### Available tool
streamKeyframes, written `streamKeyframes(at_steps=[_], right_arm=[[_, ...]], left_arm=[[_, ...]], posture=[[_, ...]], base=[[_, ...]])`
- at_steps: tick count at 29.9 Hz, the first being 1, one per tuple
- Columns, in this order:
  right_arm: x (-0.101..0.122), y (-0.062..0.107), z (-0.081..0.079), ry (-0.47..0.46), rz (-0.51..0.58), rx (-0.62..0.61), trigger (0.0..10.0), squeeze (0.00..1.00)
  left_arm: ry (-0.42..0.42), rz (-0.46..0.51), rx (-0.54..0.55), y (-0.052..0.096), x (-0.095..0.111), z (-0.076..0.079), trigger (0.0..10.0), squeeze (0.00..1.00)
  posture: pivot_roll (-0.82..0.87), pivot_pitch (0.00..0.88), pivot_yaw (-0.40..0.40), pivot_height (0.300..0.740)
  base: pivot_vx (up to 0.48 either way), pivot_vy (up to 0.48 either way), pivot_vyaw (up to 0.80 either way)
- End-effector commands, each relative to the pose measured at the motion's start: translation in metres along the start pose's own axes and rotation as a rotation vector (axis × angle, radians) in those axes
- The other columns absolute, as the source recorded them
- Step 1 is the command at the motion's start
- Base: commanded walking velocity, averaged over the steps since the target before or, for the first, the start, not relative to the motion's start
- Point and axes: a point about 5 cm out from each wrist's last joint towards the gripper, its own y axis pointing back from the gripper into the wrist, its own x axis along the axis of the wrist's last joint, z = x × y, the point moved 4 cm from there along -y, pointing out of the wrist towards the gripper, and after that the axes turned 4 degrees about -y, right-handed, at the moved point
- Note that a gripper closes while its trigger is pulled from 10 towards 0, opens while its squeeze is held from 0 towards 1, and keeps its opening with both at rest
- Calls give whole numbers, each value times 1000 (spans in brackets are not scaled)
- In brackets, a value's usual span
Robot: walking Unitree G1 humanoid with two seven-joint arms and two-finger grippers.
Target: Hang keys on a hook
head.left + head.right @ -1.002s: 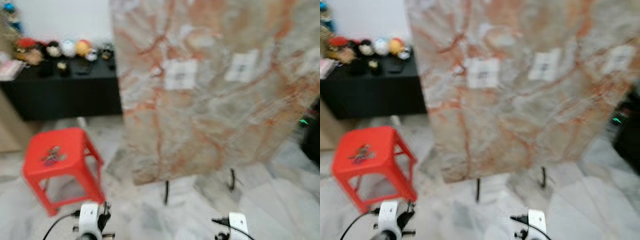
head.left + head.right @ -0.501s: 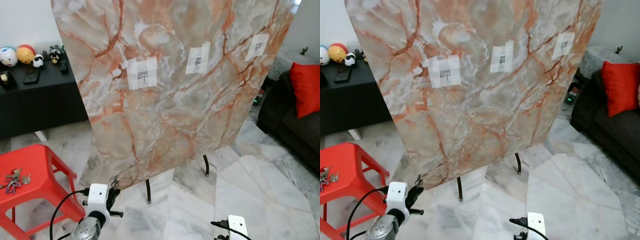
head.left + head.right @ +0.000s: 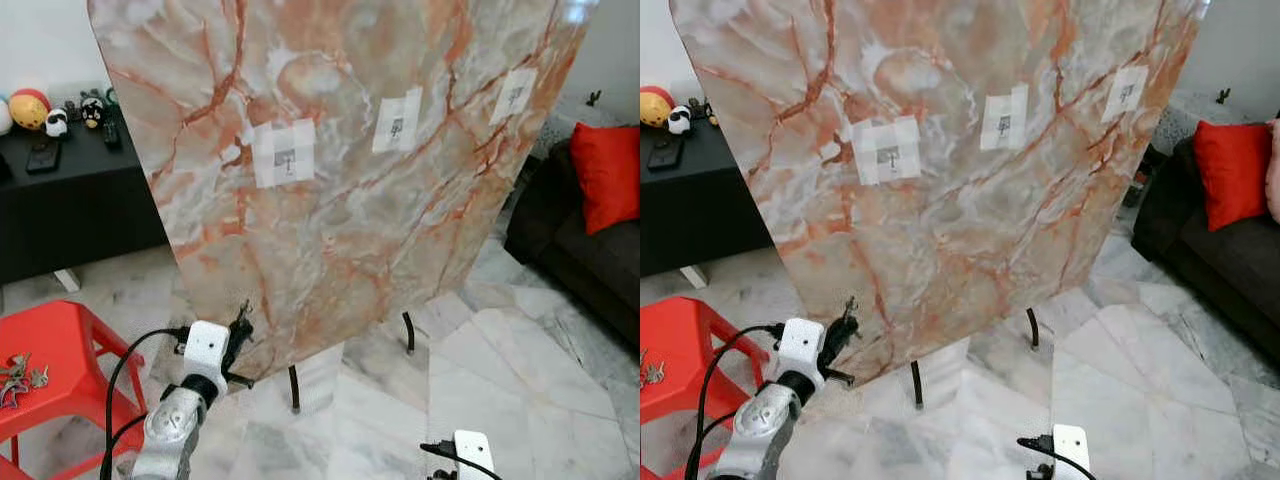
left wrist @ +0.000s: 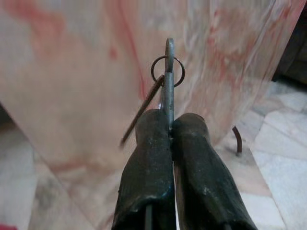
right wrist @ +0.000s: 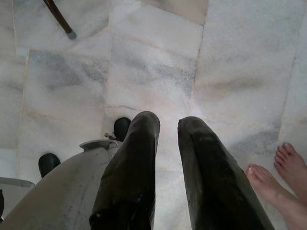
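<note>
My left gripper point(image 3: 240, 326) is shut on a small set of keys point(image 4: 167, 72): a metal key and a wire ring stick out past the black fingertips point(image 4: 156, 122). It is raised close to the lower left part of a tall marble-patterned board point(image 3: 340, 230). Three white taped patches with small hooks sit high on the board: a left one point(image 3: 283, 155), a middle one point(image 3: 396, 122) and a right one point(image 3: 515, 95). My right gripper point(image 5: 169, 124) hangs over the floor, its fingers a little apart with nothing between them.
A red plastic stool point(image 3: 60, 335) at the left carries another bunch of keys point(image 3: 20, 376). Behind it is a black cabinet point(image 3: 80, 200) with toys. A dark sofa with a red cushion point(image 3: 605, 175) is at the right. The board has thin black legs point(image 3: 293, 388). A person's bare foot point(image 5: 268, 187) is near my right gripper.
The view has swung right and sharpened. My left arm has lifted the keys up towards the board's lower left part.
</note>
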Motion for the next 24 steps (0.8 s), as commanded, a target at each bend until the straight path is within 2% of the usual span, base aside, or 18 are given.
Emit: streamKeyframes(at_steps=[1, 4, 10, 13, 24], right_arm=[[-2, 1, 3, -12, -2, -10, 10000, 0], [-2, 1, 3, -11, -1, -11, 10000, 0], [-1, 0, 3, -16, 3, -15, 10000, 0], [-1, 0, 3, -27, 7, -16, 10000, 0], [1, 0, 3, -17, 12, -22, 10000, 0]], left_arm=[[-12, 2, -19, 2, 3, 2, 10000, 0], [-27, 31, -38, 3, 14, 4, 10000, 0], [-1, 69, -58, 2, 28, 10, 10000, 0], [-1, 73, -60, 1, 31, 10, 10000, 0], [-29, 81, -138, 5, 39, 25, 10000, 0]], posture=[[32, 0, -57, 740], [36, 0, -58, 740], [36, 0, -57, 740], [37, 1, -58, 740], [37, 10, -59, 740]], base=[[0, 0, 0], [0, 0, 0], [0, 0, 0], [0, 440, 0], [0, 0, -768]])
